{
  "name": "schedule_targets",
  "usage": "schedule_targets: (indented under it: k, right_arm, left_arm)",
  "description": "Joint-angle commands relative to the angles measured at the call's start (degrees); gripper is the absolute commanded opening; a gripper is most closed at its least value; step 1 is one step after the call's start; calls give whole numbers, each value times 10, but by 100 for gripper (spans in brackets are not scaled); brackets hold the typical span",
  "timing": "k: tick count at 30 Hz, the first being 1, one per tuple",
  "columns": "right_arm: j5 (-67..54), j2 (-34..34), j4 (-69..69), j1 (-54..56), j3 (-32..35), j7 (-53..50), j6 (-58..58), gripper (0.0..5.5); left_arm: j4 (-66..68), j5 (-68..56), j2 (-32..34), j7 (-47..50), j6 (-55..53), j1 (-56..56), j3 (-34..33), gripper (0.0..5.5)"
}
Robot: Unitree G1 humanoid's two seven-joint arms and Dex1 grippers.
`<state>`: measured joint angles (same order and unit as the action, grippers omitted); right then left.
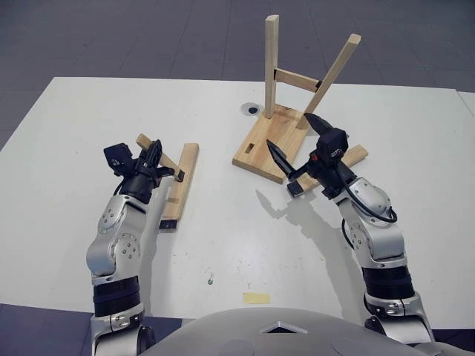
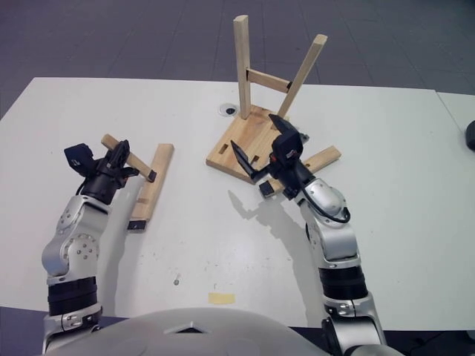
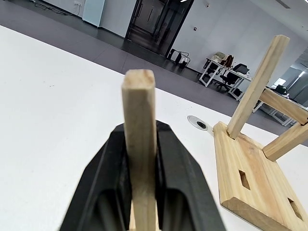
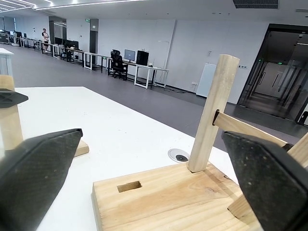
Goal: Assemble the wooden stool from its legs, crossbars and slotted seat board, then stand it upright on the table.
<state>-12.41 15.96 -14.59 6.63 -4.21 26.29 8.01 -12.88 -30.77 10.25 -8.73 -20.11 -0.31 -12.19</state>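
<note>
Two legs [image 1: 272, 63] point up; left claw [image 1: 154, 152] clamps a crossbar [image 3: 139, 96]; right claw [image 1: 288, 128] open.

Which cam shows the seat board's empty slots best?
Left wrist view: two empty slots in the seat board show clearly. Right wrist view shows one slot. Eye views show the whole board from above, but the slots look small.

left gripper [image 1: 156, 159] clamped, right gripper [image 1: 290, 132] spread
</note>
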Motion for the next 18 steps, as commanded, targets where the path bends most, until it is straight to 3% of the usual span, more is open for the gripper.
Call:
schedule_targets:
  k: [1, 9, 18]
  right_arm:
    - [7, -2, 2, 10, -3, -1, -4, 540]
    - [8, 0, -2, 10, -8, 3, -5, 540]
    - [12, 1, -6, 16, -9, 2, -8, 540]
  left_arm:
    - [48, 54, 4, -15, 16, 43, 27, 42]
    - [107, 145, 16, -45, 96, 108, 87, 42]
    - [186, 172, 9, -17, 116, 116, 88, 42]
